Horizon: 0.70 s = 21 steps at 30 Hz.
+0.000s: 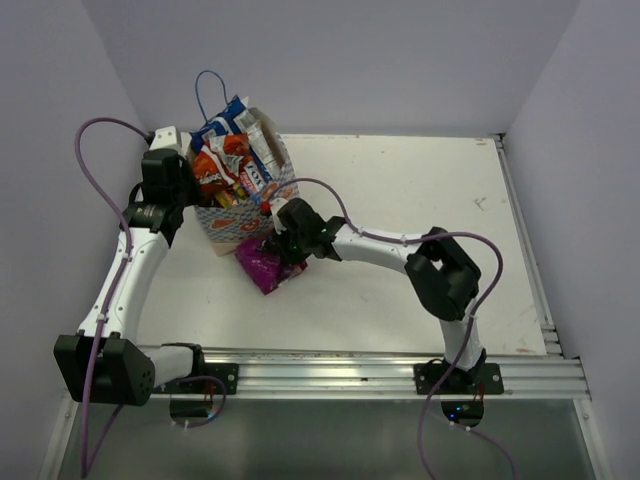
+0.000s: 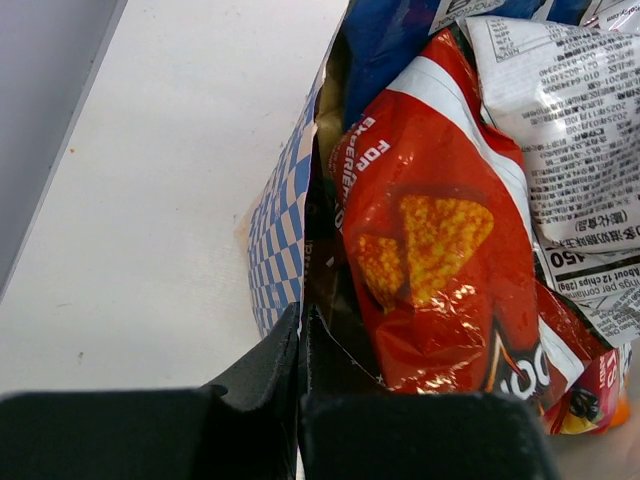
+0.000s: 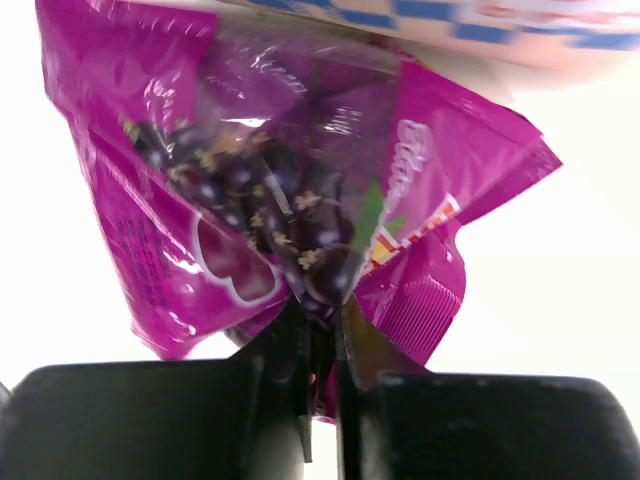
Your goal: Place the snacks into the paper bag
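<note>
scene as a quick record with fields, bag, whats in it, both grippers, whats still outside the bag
paper bag: upright at the far left of the table, stuffed with packets
top of the pile: red chips packet, blue-white packet
left gripper: shut on the bag's rim
right gripper: shut on the purple packet
still outside: the purple packet, by the bag's near wall

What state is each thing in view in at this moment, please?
paper bag: upright, open, packed above its rim.
red chips packet: standing inside the bag.
purple packet: outside the bag, gripped.
left gripper: jaws shut on the bag's rim.
right gripper: jaws shut on the purple packet.
</note>
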Available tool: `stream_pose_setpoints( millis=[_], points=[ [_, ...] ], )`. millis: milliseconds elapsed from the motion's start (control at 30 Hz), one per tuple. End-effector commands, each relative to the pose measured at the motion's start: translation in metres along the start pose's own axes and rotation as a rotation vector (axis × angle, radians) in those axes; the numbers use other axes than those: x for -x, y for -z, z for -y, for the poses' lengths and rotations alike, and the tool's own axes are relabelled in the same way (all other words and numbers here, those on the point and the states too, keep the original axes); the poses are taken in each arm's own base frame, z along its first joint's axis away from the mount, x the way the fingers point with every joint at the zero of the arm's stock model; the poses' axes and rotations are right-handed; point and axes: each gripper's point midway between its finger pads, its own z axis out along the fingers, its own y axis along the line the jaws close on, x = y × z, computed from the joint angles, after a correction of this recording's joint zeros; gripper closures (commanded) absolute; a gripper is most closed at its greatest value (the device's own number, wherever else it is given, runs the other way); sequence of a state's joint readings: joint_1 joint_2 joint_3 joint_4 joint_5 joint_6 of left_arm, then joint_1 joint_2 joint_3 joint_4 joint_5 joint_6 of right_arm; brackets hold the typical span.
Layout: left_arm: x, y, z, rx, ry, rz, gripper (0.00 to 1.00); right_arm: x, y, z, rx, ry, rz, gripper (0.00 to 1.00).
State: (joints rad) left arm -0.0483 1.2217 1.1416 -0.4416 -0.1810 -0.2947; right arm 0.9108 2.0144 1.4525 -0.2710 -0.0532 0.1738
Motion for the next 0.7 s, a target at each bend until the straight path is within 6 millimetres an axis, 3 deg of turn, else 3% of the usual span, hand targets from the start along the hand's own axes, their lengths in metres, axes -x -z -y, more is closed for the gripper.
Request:
stream_pose_setpoints(
  millis=[0, 133, 167, 233, 267, 333, 400, 433, 500, 533, 567, 667],
  points=[
    [0.009, 0.006, 0.000, -0.002, -0.015, 0.028, 1.00, -0.039, 0.028, 0.035, -0.177, 0.017, -0.126, 1.00],
    [0.012, 0.007, 0.003, -0.018, -0.011, 0.040, 1.00, -0.029, 0.082, 0.054, -0.294, 0.044, -0.080, 1.00],
    [0.013, 0.007, 0.004, -0.020, -0.011, 0.042, 1.00, -0.012, 0.109, 0.061, -0.352, 0.046, -0.014, 1.00],
    [0.013, 0.007, 0.005, -0.027, -0.012, 0.044, 1.00, 0.008, 0.144, 0.075, -0.447, 0.038, 0.033, 1.00],
    [0.014, 0.008, 0.005, -0.028, -0.011, 0.048, 1.00, 0.022, 0.167, 0.091, -0.541, 0.024, 0.074, 1.00],
    [0.016, 0.010, 0.006, -0.035, -0.010, 0.056, 1.00, 0.042, 0.193, 0.101, -0.603, 0.017, 0.118, 1.00],
    [0.017, 0.011, 0.007, -0.039, -0.010, 0.061, 1.00, 0.084, 0.222, 0.111, -0.672, 0.020, 0.228, 1.00],
    [0.017, 0.012, 0.007, -0.041, -0.010, 0.062, 1.00, 0.117, 0.241, 0.110, -0.685, 0.021, 0.319, 1.00],
    [0.018, 0.013, 0.007, -0.045, -0.009, 0.067, 1.00, 0.147, 0.248, 0.112, -0.708, 0.017, 0.390, 1.00],
    [0.018, 0.013, 0.008, -0.047, -0.009, 0.068, 1.00, 0.181, 0.266, 0.108, -0.706, 0.024, 0.490, 1.00],
    [0.018, 0.014, 0.008, -0.048, -0.009, 0.067, 1.00, 0.197, 0.270, 0.105, -0.699, 0.018, 0.539, 1.00],
    [0.018, 0.015, 0.008, -0.054, -0.007, 0.070, 1.00, 0.256, 0.277, 0.083, -0.584, 0.008, 0.720, 1.00]
  ],
)
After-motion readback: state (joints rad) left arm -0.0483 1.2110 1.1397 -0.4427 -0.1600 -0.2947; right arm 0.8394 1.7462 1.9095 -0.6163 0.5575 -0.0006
